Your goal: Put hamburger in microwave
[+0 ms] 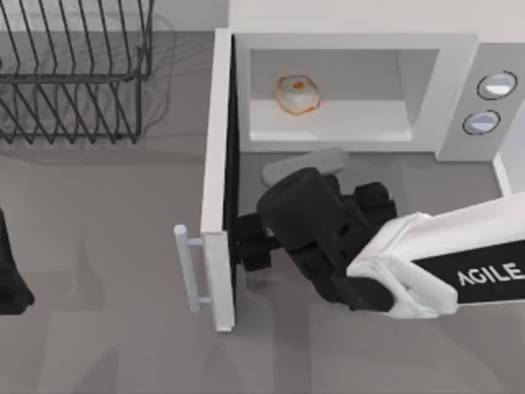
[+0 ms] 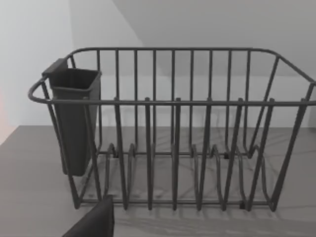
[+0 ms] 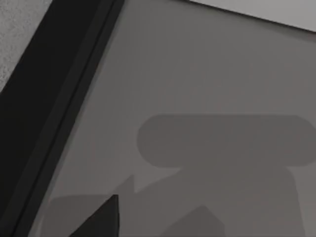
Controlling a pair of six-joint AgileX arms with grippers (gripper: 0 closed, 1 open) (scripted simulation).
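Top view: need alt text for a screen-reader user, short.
The hamburger sits inside the open microwave, whose door swings out toward the camera. The right end effector is beside the door's inner face; the left arm is parked at the table's left edge, near a wire dish rack.

The right arm (image 1: 459,263) is showing white letters on a dark band along its white shell. The letters are reading "AGILE", and the word is running off the right edge of the top view, so any letters after that are cut off. The two round knobs (image 1: 490,103) on the microwave (image 1: 459,49) are showing no words or numbers that can be read.
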